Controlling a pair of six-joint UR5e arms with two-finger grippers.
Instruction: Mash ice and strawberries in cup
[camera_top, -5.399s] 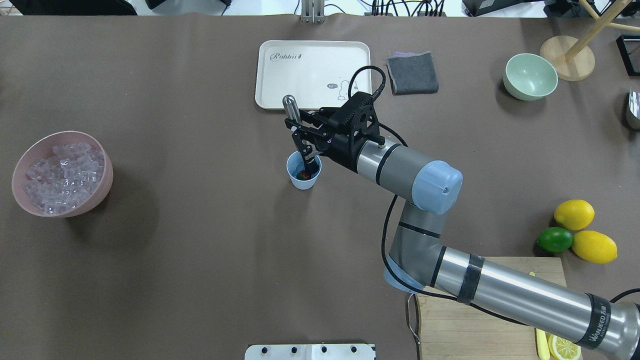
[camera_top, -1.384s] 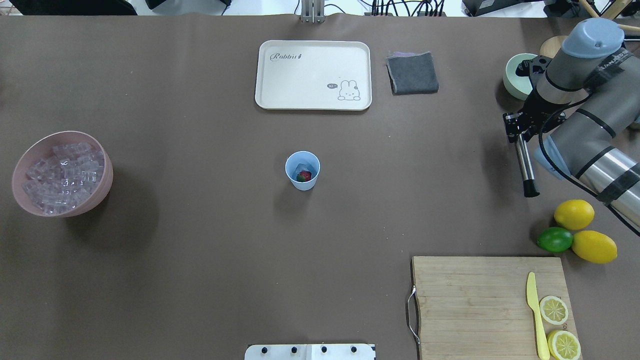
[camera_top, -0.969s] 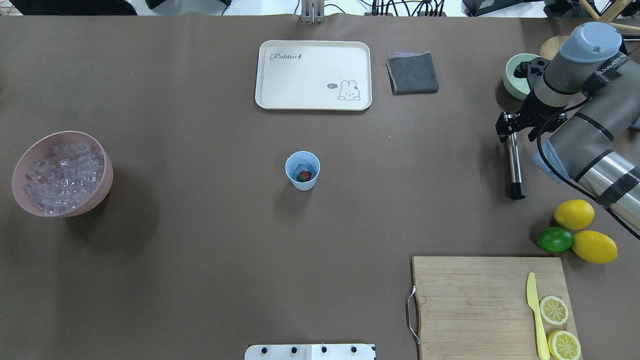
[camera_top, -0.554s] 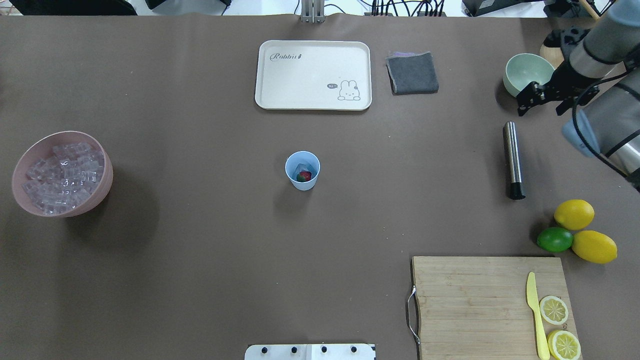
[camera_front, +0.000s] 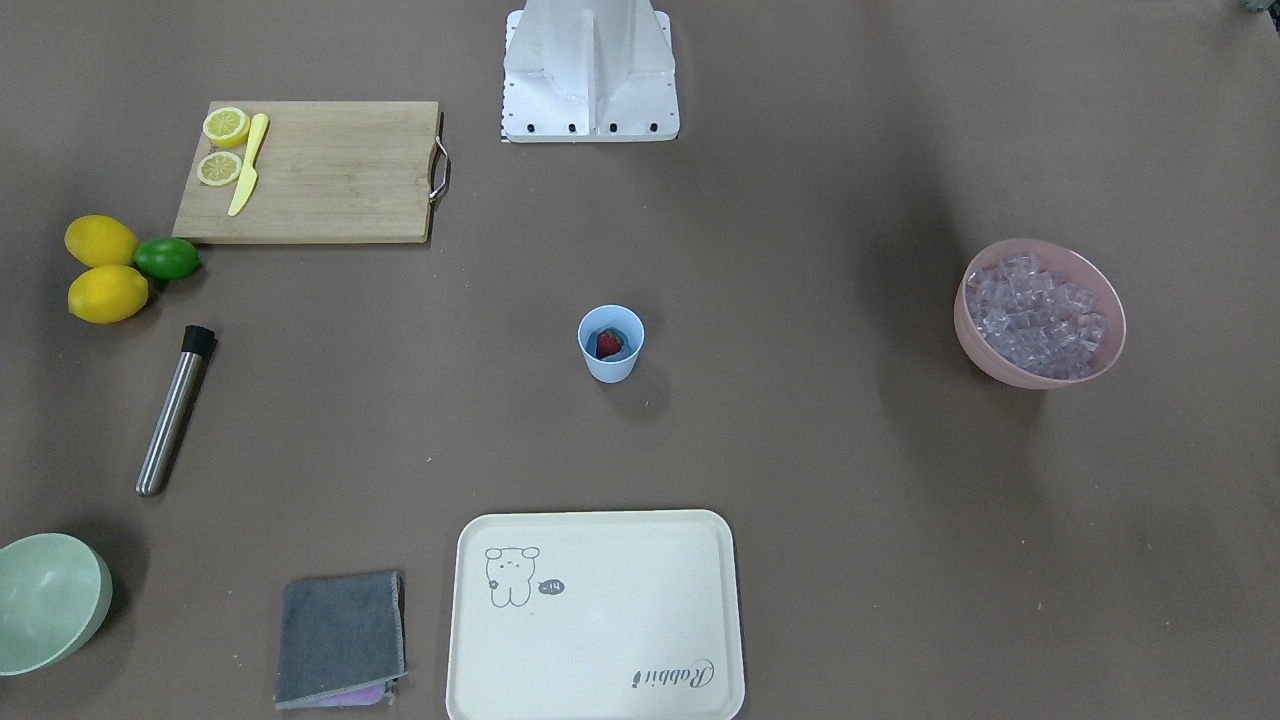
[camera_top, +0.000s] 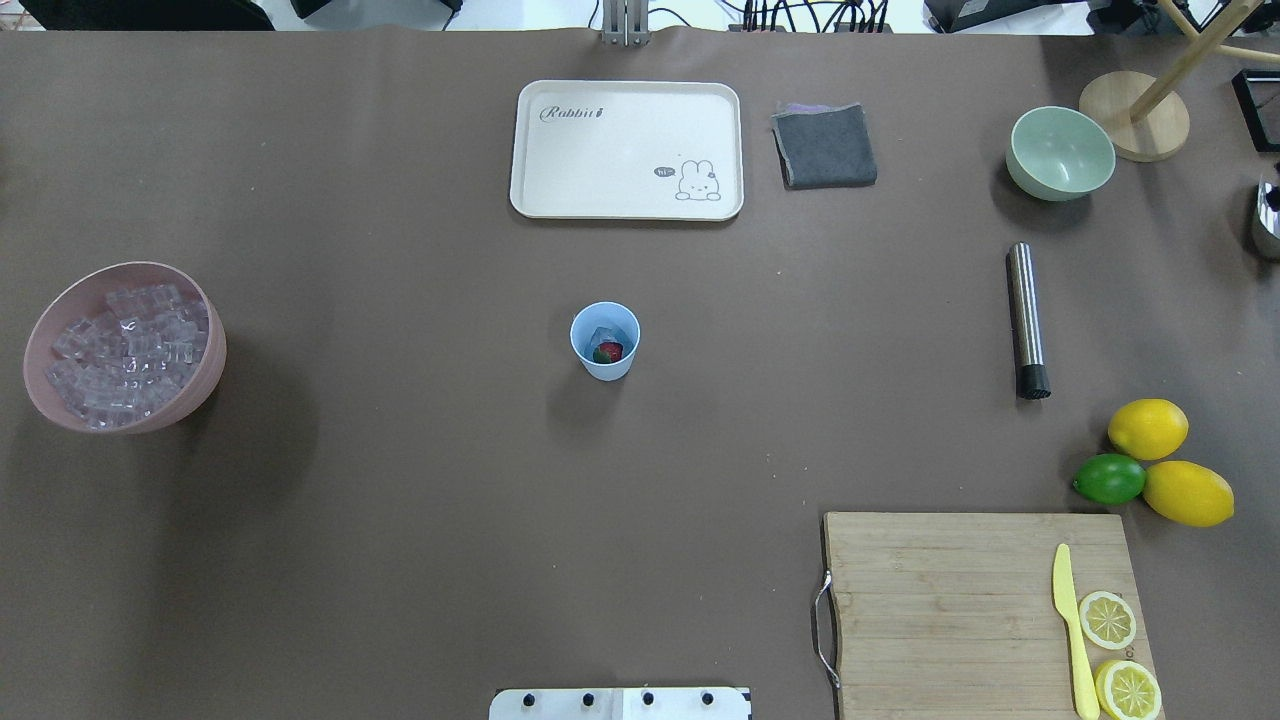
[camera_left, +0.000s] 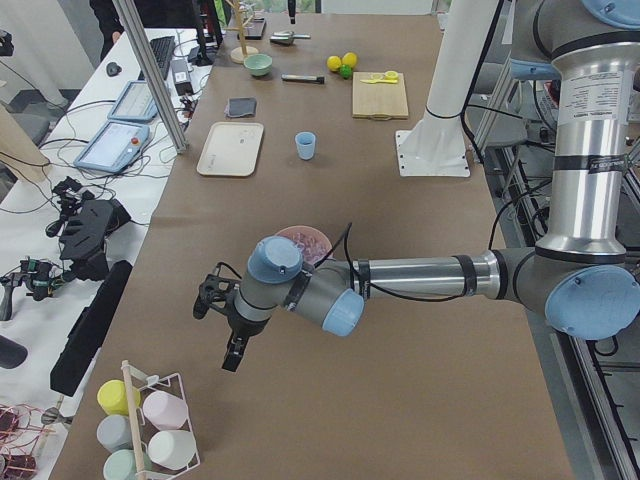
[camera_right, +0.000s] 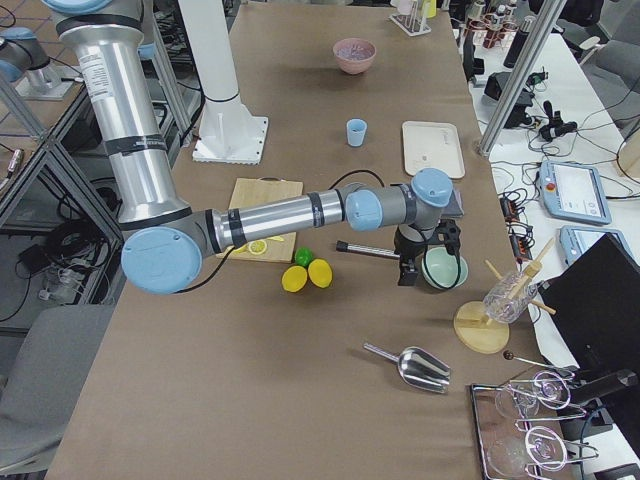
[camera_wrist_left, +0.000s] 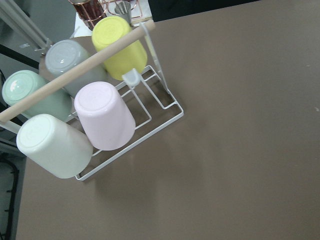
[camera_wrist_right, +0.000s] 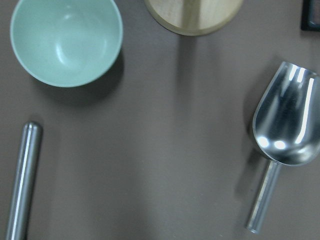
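Over to the cup (camera_top: 605, 341), upright and well apart from both grippers, holding the strawberry (camera_top: 608, 351) and ice (camera_top: 601, 334). Looks light, thin plastic, easy to tip under a sideways push; best pinched at the wall below the rim, or pressed into straight down. Expecting hard, slippery ice and a soft strawberry, both apt to skate away from a blunt end. Lying loose well away from the right gripper (camera_right: 406, 272): the muddler (camera_top: 1026, 320), stiff smooth metal, probably slick, best gripped mid-shaft. Spread wide open, both the right gripper and the left gripper (camera_left: 231, 352); seen only from the table ends. Catches, from the right wrist, a scoop (camera_wrist_right: 285, 125) and green bowl (camera_wrist_right: 65, 42) beneath that gripper, the scoop absent from the front view. Shows, from the left wrist, only a rack (camera_wrist_left: 75, 73) underneath. Gives the strawberry's red more plainly from the front than from overhead
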